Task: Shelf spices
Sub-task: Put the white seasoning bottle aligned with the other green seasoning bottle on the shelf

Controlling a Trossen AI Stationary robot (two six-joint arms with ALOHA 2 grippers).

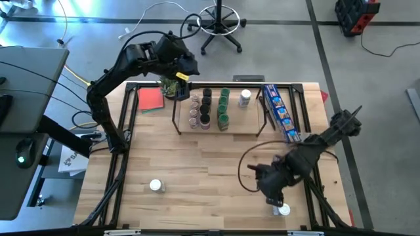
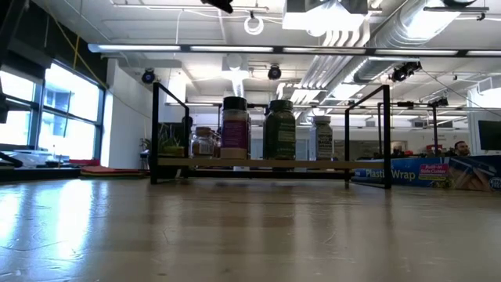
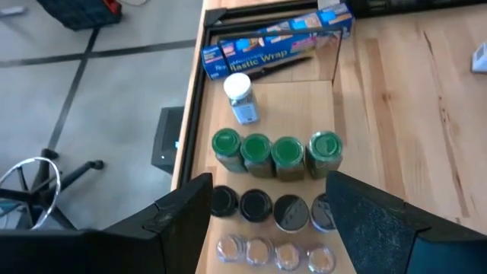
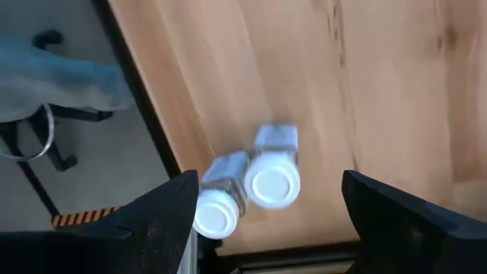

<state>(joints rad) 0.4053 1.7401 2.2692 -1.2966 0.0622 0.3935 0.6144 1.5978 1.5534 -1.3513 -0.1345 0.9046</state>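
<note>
a: two white-lidded jars are sitting touching each other at the near edge of the worktop, and the right end effector is hanging right over them with its fingers spread wide apart — nothing between them yet.

b: and the rest of the spices?

a: most are already standing on the shelf in rows: green lids, black lids, clear lids, plus one white-capped jar off by itself. another lone jar is waiting on the worktop's near left side.

b: what is the left arm doing?

a: the left end effector is hovering above the shelf, fingers apart and gripping nothing.

b: how would those two jars handle?

a: i am guessing light, rigid and smooth-sided, so likely to slip or tip if pinched high on the lid. taking one around the body below the cap looks safest. the trouble is that they are pressed together — closing on one may be nudging the other toward the edge, so the fingers should be straddling a single jar from its free sides.
</note>
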